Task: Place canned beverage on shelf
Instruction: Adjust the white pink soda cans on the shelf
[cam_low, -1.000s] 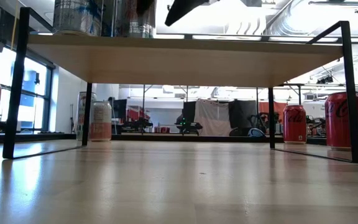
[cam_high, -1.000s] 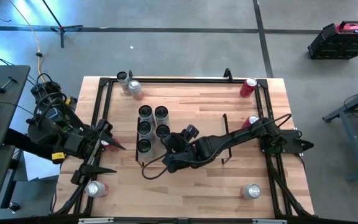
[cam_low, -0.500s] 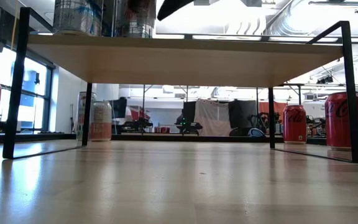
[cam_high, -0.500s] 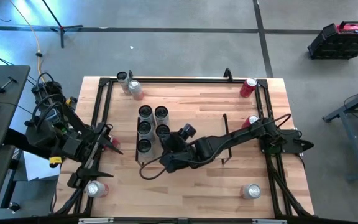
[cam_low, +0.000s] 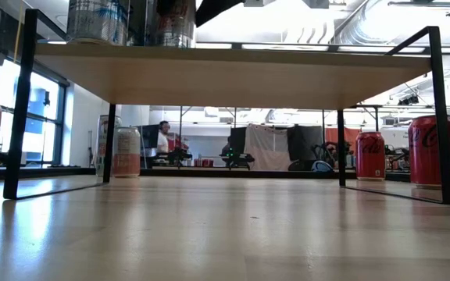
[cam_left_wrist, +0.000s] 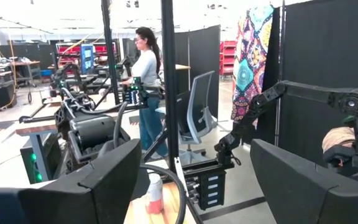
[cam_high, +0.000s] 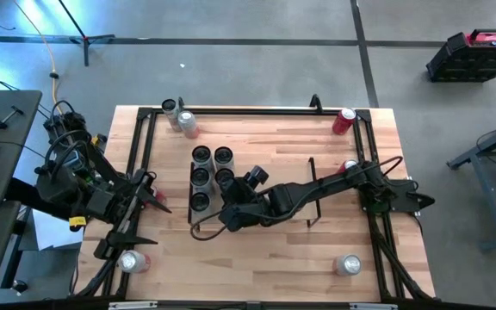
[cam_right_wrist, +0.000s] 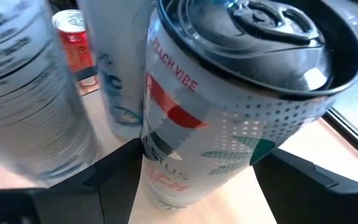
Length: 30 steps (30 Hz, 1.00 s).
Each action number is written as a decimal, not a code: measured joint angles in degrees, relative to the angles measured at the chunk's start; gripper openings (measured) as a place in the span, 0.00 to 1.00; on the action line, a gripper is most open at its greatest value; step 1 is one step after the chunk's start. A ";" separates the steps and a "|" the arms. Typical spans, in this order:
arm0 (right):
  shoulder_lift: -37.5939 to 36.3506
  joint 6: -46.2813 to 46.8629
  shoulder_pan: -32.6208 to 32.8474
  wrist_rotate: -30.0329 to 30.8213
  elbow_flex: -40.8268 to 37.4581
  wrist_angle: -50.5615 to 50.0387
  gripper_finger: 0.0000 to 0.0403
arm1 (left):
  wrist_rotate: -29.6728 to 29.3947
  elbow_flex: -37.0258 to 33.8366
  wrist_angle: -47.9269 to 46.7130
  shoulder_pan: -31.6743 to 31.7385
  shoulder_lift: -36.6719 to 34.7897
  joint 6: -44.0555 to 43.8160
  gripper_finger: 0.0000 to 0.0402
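The shelf (cam_high: 269, 168), a low light-wood board on black wire end frames, stands mid-table and is seen from below in the low view (cam_low: 233, 74). Several silver cans (cam_high: 201, 165) stand on its left end. My right gripper (cam_high: 229, 193) reaches in from the right and is shut on a silver can (cam_right_wrist: 216, 93) printed "Peach Vibe", next to those cans (cam_high: 225, 177). My left gripper (cam_high: 140, 207) hovers open above the table's left edge with nothing between its fingers (cam_left_wrist: 194, 180). A red can (cam_high: 154, 199) stands on the table below it. My right gripper pinches the silver can's side wall (cam_right_wrist: 160, 162), on its lower half, between its two fingers (cam_right_wrist: 114, 177). The fingers slant down from the table's near right side. The can stands upright among the other cans; whether its base rests on the shelf board I cannot tell.
Loose cans stand on the tabletop: two at the far left (cam_high: 179, 116), red ones at the far right (cam_high: 344, 120) and right (cam_high: 349, 168), and one near each front corner (cam_high: 132, 261) (cam_high: 348, 263). The shelf's right half is bare. Black rails edge the table (cam_high: 231, 109).
My right gripper has shifted a little toward the table's left, closer to the cans on the shelf, carrying the silver can with it. The can stays upright.
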 joint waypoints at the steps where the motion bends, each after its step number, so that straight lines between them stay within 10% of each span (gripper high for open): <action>1: 0.00 -0.02 -0.07 0.00 0.00 0.15 0.70 | 0.00 0.00 0.00 0.00 0.00 0.00 0.72; 30: -0.11 -4.30 -0.33 -3.32 0.00 2.05 0.78 | -3.75 0.00 -0.48 0.09 -0.06 -1.95 0.72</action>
